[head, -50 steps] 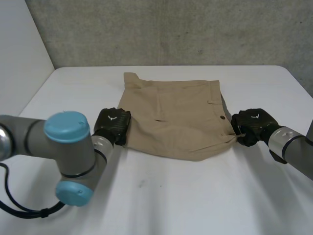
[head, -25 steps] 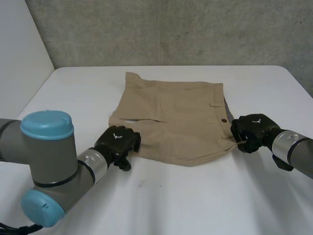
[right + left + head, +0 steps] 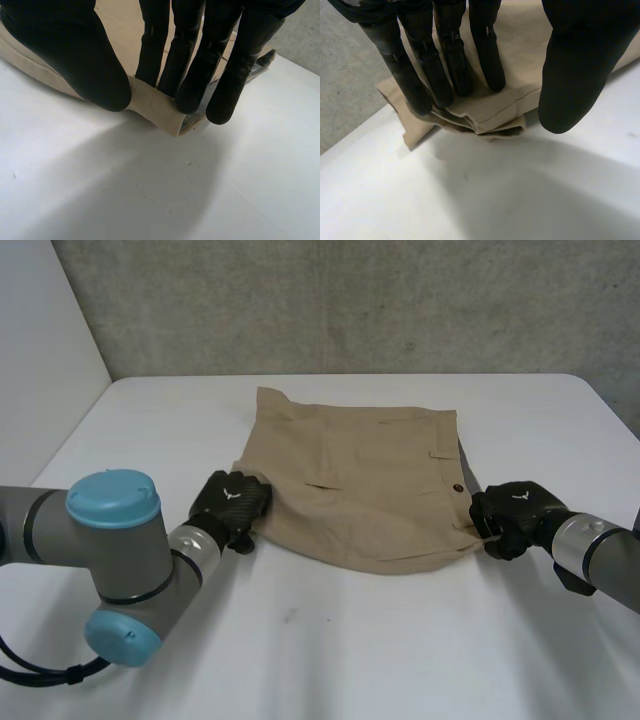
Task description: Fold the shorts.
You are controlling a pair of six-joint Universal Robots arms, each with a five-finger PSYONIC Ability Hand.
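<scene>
Tan shorts [image 3: 360, 480] lie folded on the white table [image 3: 350, 640], with the waistband toward my right hand. My left hand [image 3: 232, 502] is at the shorts' near left corner. Its straight fingers [image 3: 450, 60] rest on the bunched edge of the shorts [image 3: 490, 107], and the thumb [image 3: 580, 65] stands apart above the table, so the hand is open. My right hand [image 3: 512, 512] is at the near right corner. There its thumb [image 3: 75, 60] and fingers pinch the waistband end of the shorts [image 3: 155, 107].
A grey wall rises behind the table's far edge. Bare tabletop [image 3: 150, 420] stretches to the left of the shorts, and more lies in front of both hands. My left arm's blue-capped elbow [image 3: 115, 505] sits at the near left.
My left hand let go of the left corner, dipped toward the front edge, then came back with straight fingers on the cloth. My right hand kept its pinch and drifted slightly nearer.
</scene>
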